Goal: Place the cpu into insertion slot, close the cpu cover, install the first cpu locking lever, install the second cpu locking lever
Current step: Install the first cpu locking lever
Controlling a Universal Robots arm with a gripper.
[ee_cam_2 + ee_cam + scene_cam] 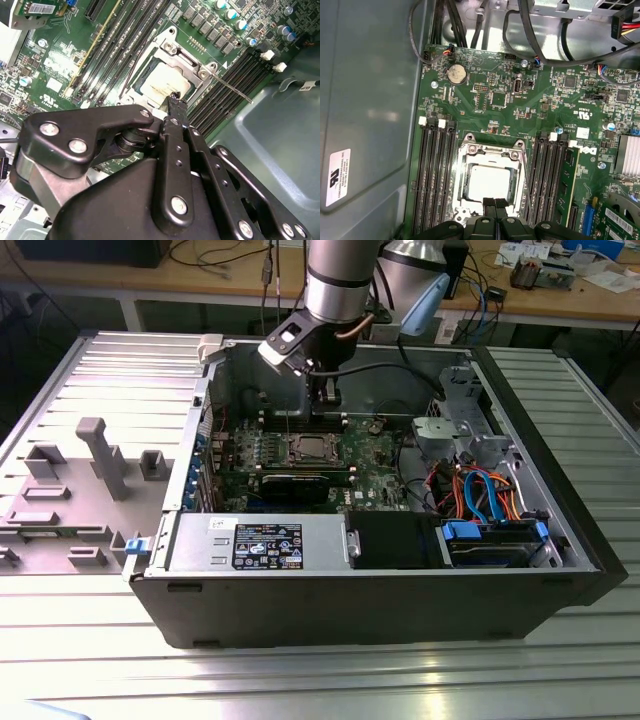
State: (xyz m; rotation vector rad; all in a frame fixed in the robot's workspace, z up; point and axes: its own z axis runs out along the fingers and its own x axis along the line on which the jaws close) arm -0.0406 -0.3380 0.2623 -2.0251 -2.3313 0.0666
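With the cpu (487,181) seated under the lowered cover (492,159) just beyond the gripper's (495,204) clenched, empty jaws, a lever (232,89) looks unlatched.

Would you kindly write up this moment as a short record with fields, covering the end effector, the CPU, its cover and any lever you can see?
End effector: fingers together, nothing visibly held, tips at the socket's edge
CPU: lying flat in the insertion slot
CPU cover: down around the CPU's edges, chip showing through its cut-out
Lever: one thin rod sticks out over the memory slots, apparently unlatched
Setting: open computer case lying on its side
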